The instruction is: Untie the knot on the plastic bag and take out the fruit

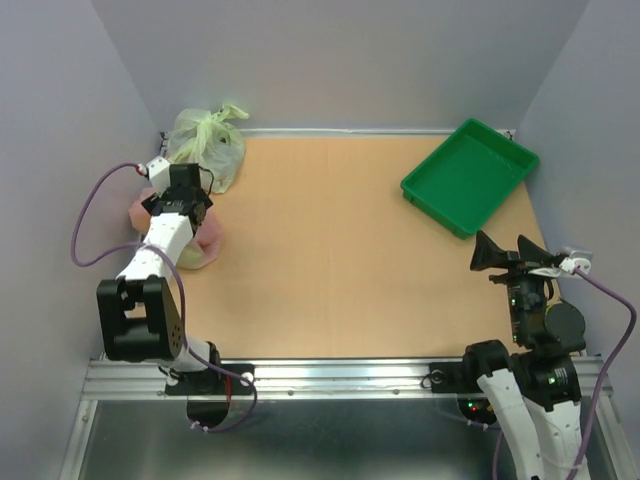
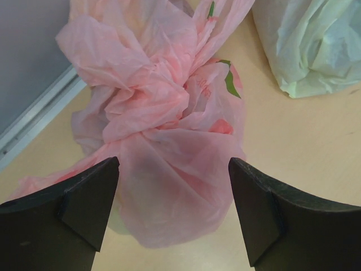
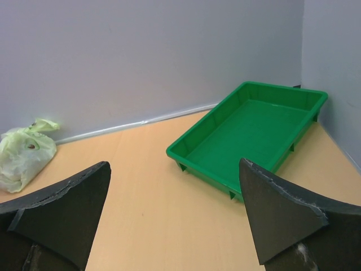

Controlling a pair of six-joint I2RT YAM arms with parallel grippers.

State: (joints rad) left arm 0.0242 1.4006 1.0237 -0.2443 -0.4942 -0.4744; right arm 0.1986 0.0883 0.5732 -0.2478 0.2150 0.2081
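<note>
The pink plastic bag (image 2: 169,186) lies at the table's left edge by the wall, partly under my left arm in the top view (image 1: 208,243). Its knot (image 2: 149,107) is a twisted tuft on top, with tails running up and away. The knot is tied. The fruit is hidden inside the bag. My left gripper (image 2: 174,197) is open just above the bag, its fingers (image 2: 84,197) on either side of the near bulge, below the knot; it also shows in the top view (image 1: 183,203). My right gripper (image 1: 497,255) is open and empty at the right, far from the bag, and shows in its wrist view (image 3: 174,186).
A pale green tied bag (image 1: 207,143) sits at the back left corner, just beyond the pink bag (image 2: 316,45) (image 3: 25,152). A green tray (image 1: 470,175) stands at the back right (image 3: 254,127). Walls close in the left, back and right sides.
</note>
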